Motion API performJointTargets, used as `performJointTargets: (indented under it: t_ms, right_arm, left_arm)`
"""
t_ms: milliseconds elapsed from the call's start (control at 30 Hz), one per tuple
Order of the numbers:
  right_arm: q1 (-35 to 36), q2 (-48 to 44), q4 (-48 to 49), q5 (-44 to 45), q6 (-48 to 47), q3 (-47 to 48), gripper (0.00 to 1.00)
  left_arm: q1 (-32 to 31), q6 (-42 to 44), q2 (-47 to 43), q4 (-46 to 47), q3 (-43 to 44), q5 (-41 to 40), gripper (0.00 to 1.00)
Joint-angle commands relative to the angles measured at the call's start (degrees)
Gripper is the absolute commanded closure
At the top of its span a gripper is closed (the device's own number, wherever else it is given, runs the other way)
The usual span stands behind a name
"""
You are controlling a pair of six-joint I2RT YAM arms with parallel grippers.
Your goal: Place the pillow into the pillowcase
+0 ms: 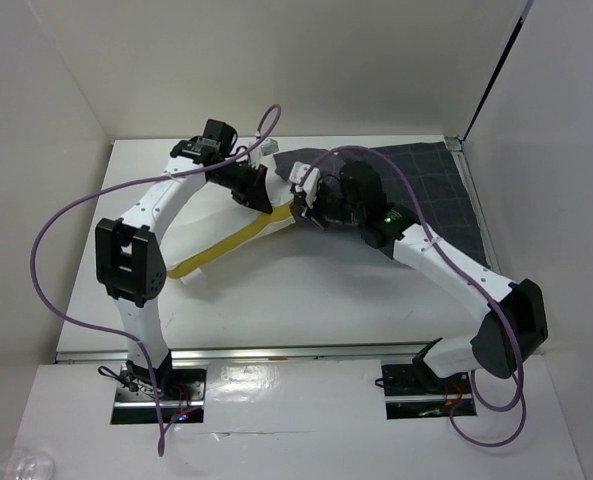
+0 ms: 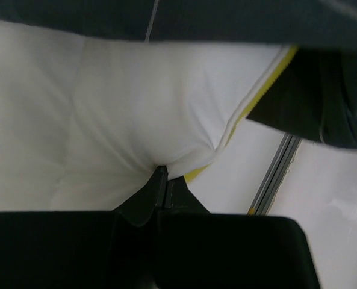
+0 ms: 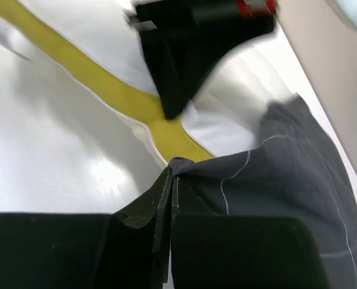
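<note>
White quilted pillow (image 1: 211,222) with a yellow edge band is left of centre, its right end held up. Dark grey pillowcase (image 1: 431,180) with a thin light grid is spread at far right, its bunched edge overlapping the pillow's right end.

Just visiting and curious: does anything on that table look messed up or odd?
Nothing damaged. The pillow puckers where the left claw pinches it, and the pillowcase is rumpled at the edge held by the right claw.

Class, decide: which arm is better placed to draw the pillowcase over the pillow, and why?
Right: the right hand is shut on the pillowcase edge beside the yellow band; the left hand pinches the pillow itself, likely anchoring it.
</note>
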Motion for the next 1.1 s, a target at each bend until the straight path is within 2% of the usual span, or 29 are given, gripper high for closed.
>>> performJointTargets:
  t_ms: [0,167,333,367,433,467,533,567,667,733,867,933,1067]
  right_arm:
    - [4.4,-0.3,-1.2,-8.6,3.9,6.6,1.0]
    - [5.5,-0.9,-9.7,-12.9,2.5,6.6,1.0]
    - [5.5,-2.3,-18.8,-13.6,-5.0,1.4,1.0]
    - [5.5,-2.3,-20.2,-12.3,-5.0,0.0,0.93]
    - [4.9,-2.3,-20.2,-4.1,-2.8,-0.7,0.74]
    - [3.6,-1.6,-19.0,-2.5,-2.2,-0.7,0.69]
    - [-1.4,-1.0,-17.7,-0.7,1.4,0.4,0.51]
    - [-3.1,-0.3,-16.5,-0.7,2.6,2.4,0.39]
    - [-8.9,1.8,-15.3,1.3,9.5,6.5,0.36]
    - [-12.0,5.5,-16.3,0.2,14.2,12.7,0.34]
    - [-18.5,16.1,-26.2,-7.0,26.4,25.4,0.34]
    - [-19.1,22.1,-31.4,-12.9,29.2,30.4,0.36]
    - [-19.8,27.4,-31.4,-18.5,35.1,32.4,0.36]
  left_arm:
    - [-1.3,-4.3,-1.4,6.6,0.1,1.1,1.0]
    - [-1.9,-5.1,-1.4,7.4,0.1,-0.8,1.0]
    - [-1.9,-5.6,-1.4,7.9,0.1,-1.3,1.0]
    - [-1.9,-5.6,-1.4,7.9,0.1,-1.3,1.0]
    - [-1.9,-5.6,-1.4,7.9,-1.1,-1.9,1.0]
    - [-1.9,-5.6,-1.4,7.9,-2.2,-2.4,1.0]
    - [-1.9,-5.1,-1.9,8.6,-3.6,-2.4,1.0]
    - [-1.9,-5.1,-2.5,9.1,-4.7,-2.4,1.0]
    - [-1.9,-5.1,-3.0,9.6,-6.6,-3.7,1.0]
    - [-1.9,-5.1,-4.3,11.0,-9.0,-4.6,1.0]
    - [-2.5,-5.1,-5.6,13.2,-11.7,-8.0,1.0]
    - [-3.1,-5.1,-7.1,14.6,-12.4,-9.8,1.0]
    - [-3.6,-5.1,-7.7,15.2,-13.4,-10.5,1.0]
